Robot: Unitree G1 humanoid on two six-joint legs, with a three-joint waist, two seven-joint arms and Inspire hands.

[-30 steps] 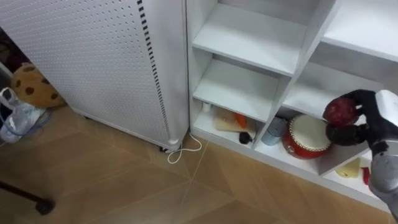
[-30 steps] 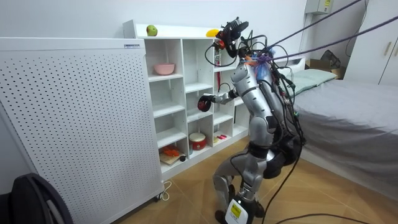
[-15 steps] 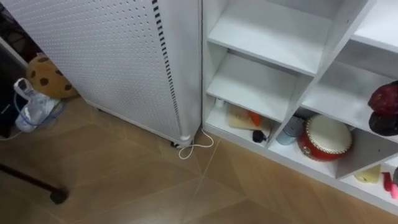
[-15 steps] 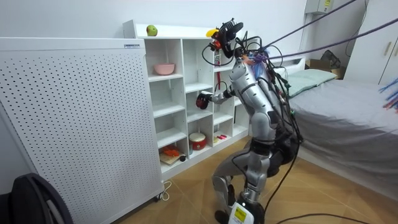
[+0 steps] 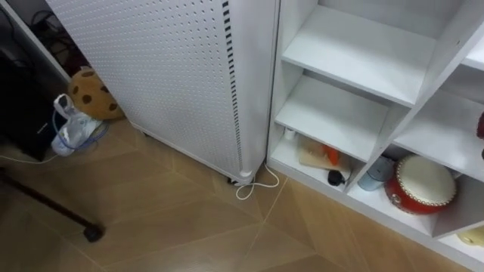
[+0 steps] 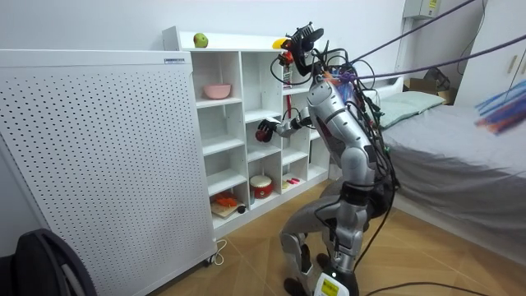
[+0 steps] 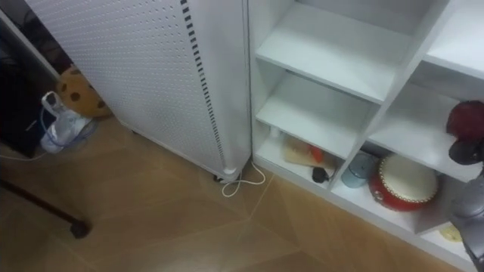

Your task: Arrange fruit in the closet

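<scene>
White cubby closet (image 6: 243, 99) stands beside a perforated panel (image 6: 99, 156) on wood flooring, and the robot faces the closet's middle column. One cubby up from the red drum (image 7: 407, 181), a bare shelf board (image 7: 412, 143) lies just below and farther in from the right hand (image 7: 469, 153), which comes in from the right. Its dark fingers are curled under a round, dark-red fruit (image 7: 463, 119), gripping it at that cubby's mouth. Being round, the fruit should need no turning, only a short carry inward and down.

The robot stands with bent knees, its right arm stretched forward at chest height; the right hand (image 7: 466, 153) curls its fingers around a red fruit (image 7: 463, 119).
</scene>
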